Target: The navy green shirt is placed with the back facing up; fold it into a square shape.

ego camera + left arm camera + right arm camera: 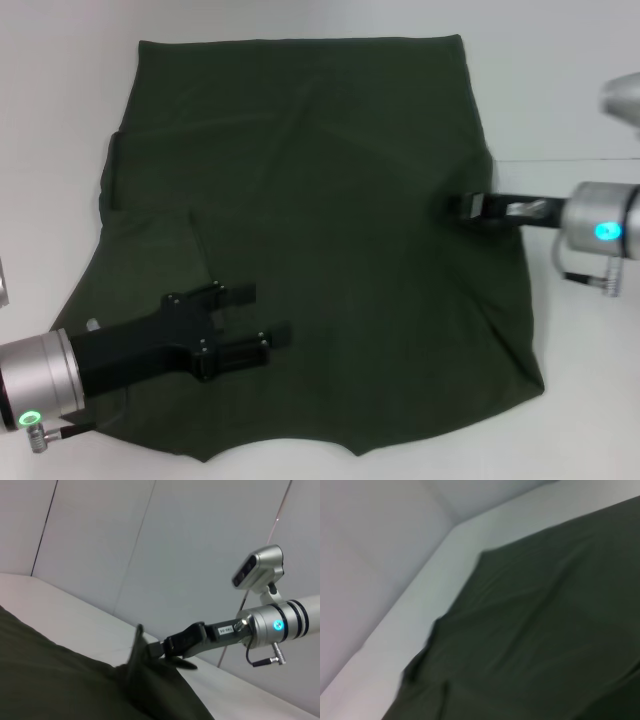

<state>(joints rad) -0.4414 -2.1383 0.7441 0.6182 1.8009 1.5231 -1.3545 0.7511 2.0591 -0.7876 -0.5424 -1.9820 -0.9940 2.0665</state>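
Note:
The navy green shirt [330, 230] lies spread flat on the white table, plain side up, with one sleeve folded in at its left edge. My left gripper [262, 315] hovers open over the shirt's near left part, nothing between its black fingers [235, 293]. At the shirt's right edge, my right gripper [468, 205] is shut on the cloth. The left wrist view shows the right gripper [162, 649] pinching the shirt [75, 680] and pulling a small peak of it up. The right wrist view shows the shirt, the table and the wall, but none of that arm's fingers.
White table [60, 120] surrounds the shirt on all sides, with pale wall panels [175, 545] behind it. The right arm's wrist camera [257, 567] stands out above that arm. The shirt's neckline lies at the near side.

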